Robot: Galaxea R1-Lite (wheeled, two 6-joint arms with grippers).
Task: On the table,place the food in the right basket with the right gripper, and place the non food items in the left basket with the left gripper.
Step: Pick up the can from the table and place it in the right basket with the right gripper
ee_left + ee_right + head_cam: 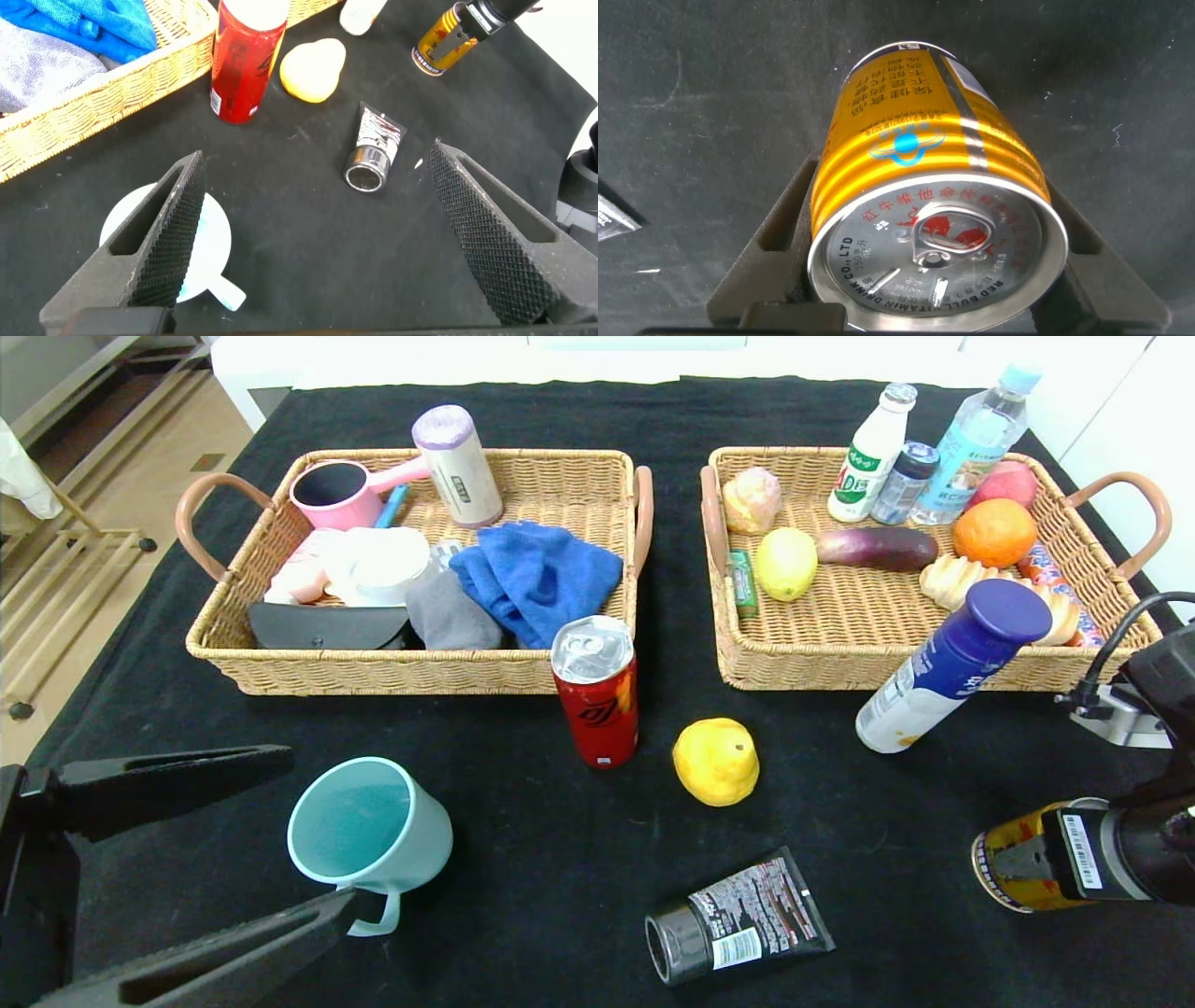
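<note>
You face a black cloth (523,821) covering the whole worktop. Past its far edge runs a white surface (448,359), brightly lit. Beyond the left edge lies a tan floor (112,523), with a pale wooden rack (56,569) on small dark casters. Off the far right corner stands a white wall (1134,401).

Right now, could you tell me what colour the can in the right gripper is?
The can is golden yellow with a silver top; the right wrist view shows it best.
</note>
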